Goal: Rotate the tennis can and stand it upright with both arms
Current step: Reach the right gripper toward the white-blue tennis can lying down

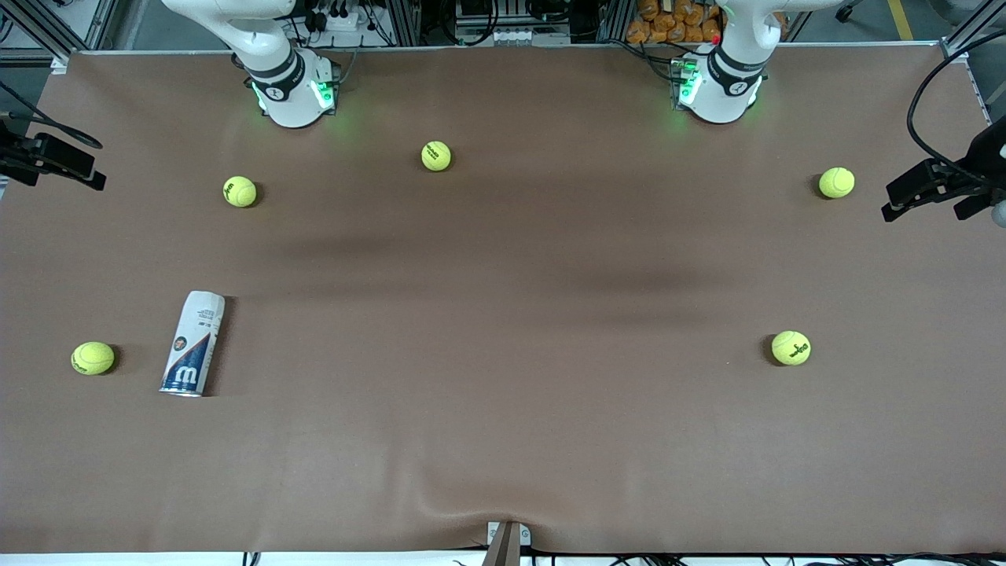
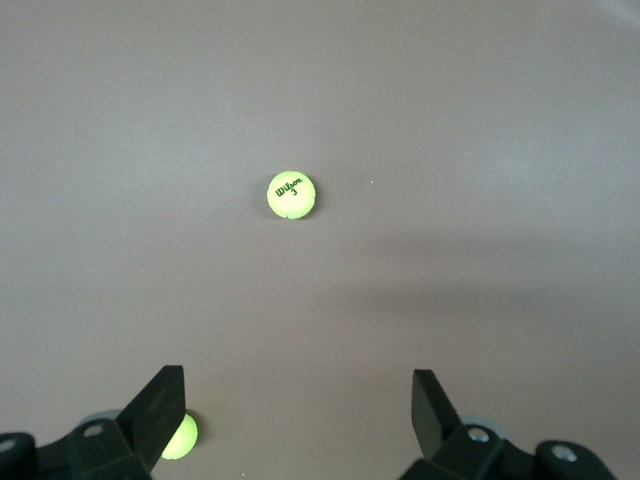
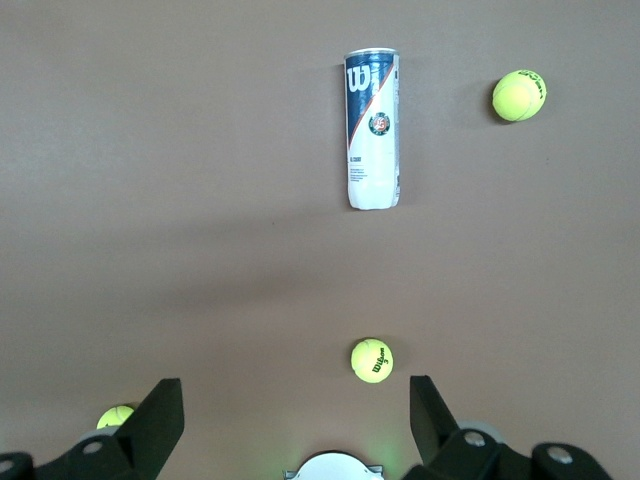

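The tennis can (image 1: 192,343) lies on its side on the brown table toward the right arm's end, its silver rim end nearer the front camera. It also shows in the right wrist view (image 3: 372,128). My right gripper (image 3: 295,385) is open and empty, high above the table near its own base (image 3: 332,466), well apart from the can. My left gripper (image 2: 297,380) is open and empty, high above the left arm's end of the table. Both grippers show in the front view; the arms' bases (image 1: 292,90) (image 1: 719,86) do too.
Several tennis balls lie scattered: one beside the can (image 1: 93,358), two near the right arm's base (image 1: 239,191) (image 1: 436,156), two toward the left arm's end (image 1: 836,182) (image 1: 791,347). My black grippers are at both table ends (image 1: 55,157) (image 1: 943,185).
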{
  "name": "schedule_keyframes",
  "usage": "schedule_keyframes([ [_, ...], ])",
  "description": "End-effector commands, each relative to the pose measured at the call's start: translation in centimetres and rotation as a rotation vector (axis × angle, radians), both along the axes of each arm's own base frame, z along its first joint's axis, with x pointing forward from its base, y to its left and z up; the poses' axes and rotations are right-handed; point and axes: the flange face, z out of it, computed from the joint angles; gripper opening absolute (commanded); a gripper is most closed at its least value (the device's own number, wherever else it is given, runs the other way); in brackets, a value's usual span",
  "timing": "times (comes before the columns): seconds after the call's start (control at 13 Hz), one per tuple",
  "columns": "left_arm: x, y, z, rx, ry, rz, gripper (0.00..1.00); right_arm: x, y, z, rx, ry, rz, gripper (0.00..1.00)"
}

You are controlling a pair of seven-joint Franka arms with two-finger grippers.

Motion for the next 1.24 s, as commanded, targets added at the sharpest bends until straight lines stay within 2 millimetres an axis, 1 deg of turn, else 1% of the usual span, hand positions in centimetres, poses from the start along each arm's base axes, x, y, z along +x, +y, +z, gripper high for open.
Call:
schedule_keyframes([
  [0.0, -0.2, 0.1, 0.5, 0.003, -0.001, 0.003, 1.0, -0.7, 0.2, 1.1, -0.018, -0.013, -0.007, 1.0],
  [0.31, 0.0, -0.1, 0.2, 0.003, 0.005, -0.001, 1.0, -0.6, -0.1, 1.2, -0.019, -0.018, -0.01, 1.0],
  [0.46, 0.0, -0.2, 0.2, 0.003, 0.006, -0.004, 1.0, 0.0, -0.4, 0.0, -0.018, -0.005, -0.013, 1.0],
  [0.54, -0.1, 0.0, 0.4, 0.003, 0.002, -0.013, 1.0, 0.7, -0.6, -1.3, -0.014, 0.012, 0.001, 1.0],
  [0.62, -0.2, 0.0, 0.6, 0.002, -0.001, -0.017, 1.0, 1.9, -1.1, -3.5, -0.007, 0.019, 0.048, 1.0],
  [0.77, -0.2, 0.2, 0.7, 0.004, -0.003, -0.015, 1.0, 5.1, -2.2, -8.9, -0.002, -0.002, 0.129, 1.0],
  [0.93, -0.2, 0.1, 0.7, 0.002, -0.003, -0.009, 1.0, 8.7, -3.0, -15.8, 0.004, 0.028, 0.168, 1.0],
  [1.0, -0.4, 0.2, 0.9, 0.002, -0.008, -0.007, 1.0, 10.0, -3.9, -19.3, 0.012, 0.045, 0.182, 1.0],
  [1.16, -0.5, 0.2, 1.3, 0.0, -0.014, -0.003, 1.0, 11.7, -4.2, -25.5, 0.028, 0.079, 0.205, 1.0],
])
